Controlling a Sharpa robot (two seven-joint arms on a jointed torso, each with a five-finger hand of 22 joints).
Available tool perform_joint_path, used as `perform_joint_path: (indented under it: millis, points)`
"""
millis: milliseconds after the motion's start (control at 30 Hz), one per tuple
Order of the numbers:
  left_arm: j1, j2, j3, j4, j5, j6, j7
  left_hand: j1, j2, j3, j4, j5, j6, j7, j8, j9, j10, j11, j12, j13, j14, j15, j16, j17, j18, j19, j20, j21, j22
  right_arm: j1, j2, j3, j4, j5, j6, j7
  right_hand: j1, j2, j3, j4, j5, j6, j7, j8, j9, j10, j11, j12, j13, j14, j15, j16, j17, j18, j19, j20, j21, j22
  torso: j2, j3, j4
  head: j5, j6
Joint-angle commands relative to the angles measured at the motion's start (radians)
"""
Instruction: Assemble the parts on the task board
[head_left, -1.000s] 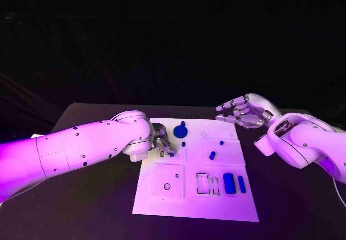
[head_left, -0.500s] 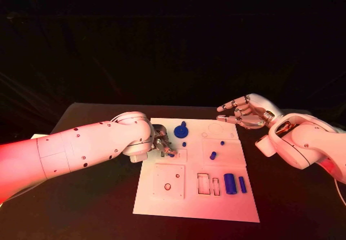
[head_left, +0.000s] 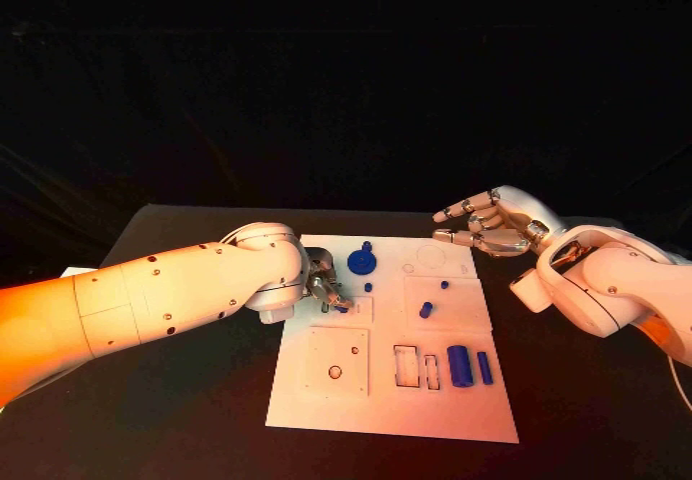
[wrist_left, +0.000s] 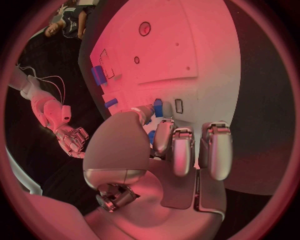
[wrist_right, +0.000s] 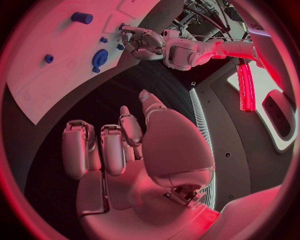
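Left hand working a small blue part at the board's upper-left slot; right hand idle.

Your left hand (head_left: 320, 288) is low over the board (head_left: 375, 410), fingers (wrist_left: 181, 150) curled round a small blue part (wrist_left: 158, 107) just beside a narrow slot (wrist_left: 179, 105). I judge you're mid-insertion: next, line the part up and press. The left wrist view shows part and slot; the head view shows them too, at the fingertips. Your right hand (head_left: 488, 226) hovers off the board's far right corner, fingers apart, holding nothing.
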Motion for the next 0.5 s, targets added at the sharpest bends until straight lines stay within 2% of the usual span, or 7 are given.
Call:
perform_joint_path:
  millis: [33, 500]
  points:
    - [-0.001, 0.002, 0.0, 0.002, -0.027, 0.022, -0.06, 0.0, 0.013, 0.119, -0.115, 0.002, 0.01, -0.013, 0.004, 0.002, 0.005, 0.0, 0.004, 0.002, 0.104, 0.005, 0.003, 0.263, -0.016, 0.092, -0.001, 0.005, 0.235, -0.001, 0.0, 0.0, 0.002, -0.01, 0.013, 0.002, -0.001, 0.002, -0.006, 0.003, 0.003, 0.004, 0.0, 0.007, 0.001, -0.004, -0.004, -0.005, -0.002, 0.057, 0.004, -0.005, 0.048, 0.018, -0.003, 0.0, -0.006, 0.042, 0.0, -0.0002, -0.0005, 0.001, -0.001]
    - [-0.002, 0.008, 0.0, 0.003, -0.03, 0.072, -0.064, -0.022, -0.004, 0.116, -0.129, -0.001, 0.015, -0.013, 0.005, 0.006, 0.009, 0.001, 0.007, 0.005, 0.104, 0.005, 0.003, 0.263, -0.016, 0.093, 0.0, 0.006, 0.237, -0.001, -0.002, 0.0, 0.008, -0.01, 0.014, 0.0, -0.002, 0.003, -0.007, 0.003, 0.004, 0.005, 0.0, 0.007, 0.001, -0.003, -0.005, -0.003, -0.001, 0.057, 0.003, -0.006, 0.047, 0.018, -0.003, 0.0, -0.006, 0.042, 0.0, 0.0009, -0.0006, 0.002, -0.004]
